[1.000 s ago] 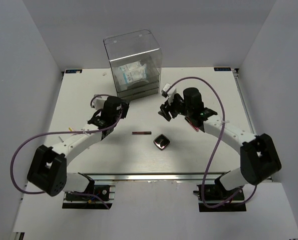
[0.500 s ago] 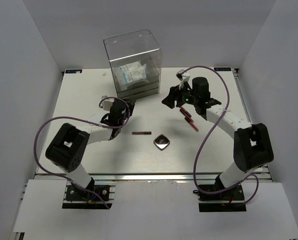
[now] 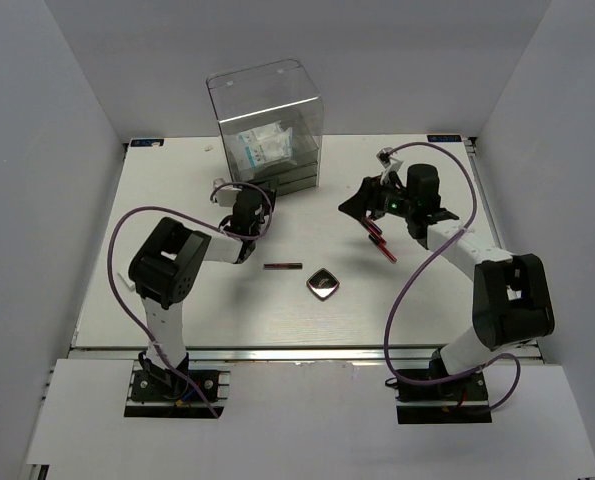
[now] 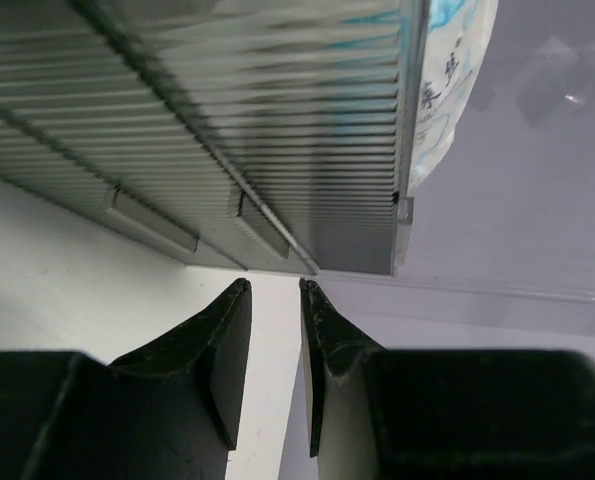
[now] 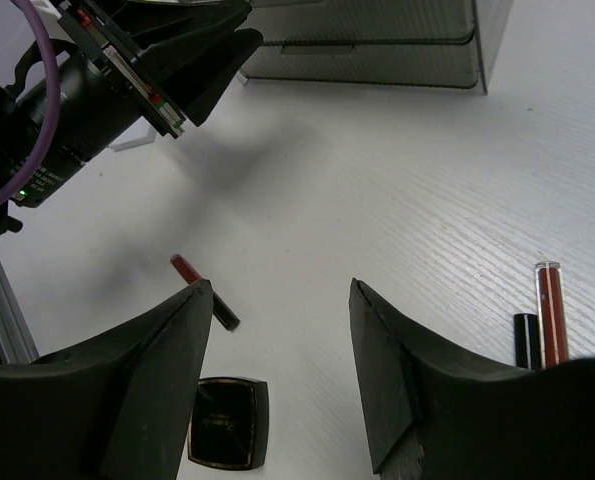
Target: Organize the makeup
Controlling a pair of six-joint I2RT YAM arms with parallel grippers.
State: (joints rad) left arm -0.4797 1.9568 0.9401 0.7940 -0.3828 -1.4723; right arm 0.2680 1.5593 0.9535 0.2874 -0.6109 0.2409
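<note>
Makeup: packets (image 3: pixel 260 148) sit inside the clear drawer box (image 3: pixel 267 95) at the back of the table (image 3: pixel 177 300). 1 dark-red stick (image 3: pixel 282 266) and the dark compact (image 3: pixel 323 284) lie loose mid-table. 2 more sticks lie just beside the right gripper.
Left gripper (image 4: pixel 273 290): at the foot of the box, facing the ribbed drawer fronts. Its jaws stand only slightly apart, with nothing between them, and the tips are near a drawer handle (image 4: pixel 265 226) but not on it.
Right gripper (image 5: pixel 279 290): above bare table with its jaws wide apart, holding nothing. Its wrist view shows 1 stick and the compact on 1 side and the other sticks on the other side.
Step in hand: probably opening a drawer, with at least 4 items waiting on the table.
Next move: the left tips likely need to catch that handle squarely and pull straight out. The right gripper could then drop onto the nearest stick, jaws across its thin body.
</note>
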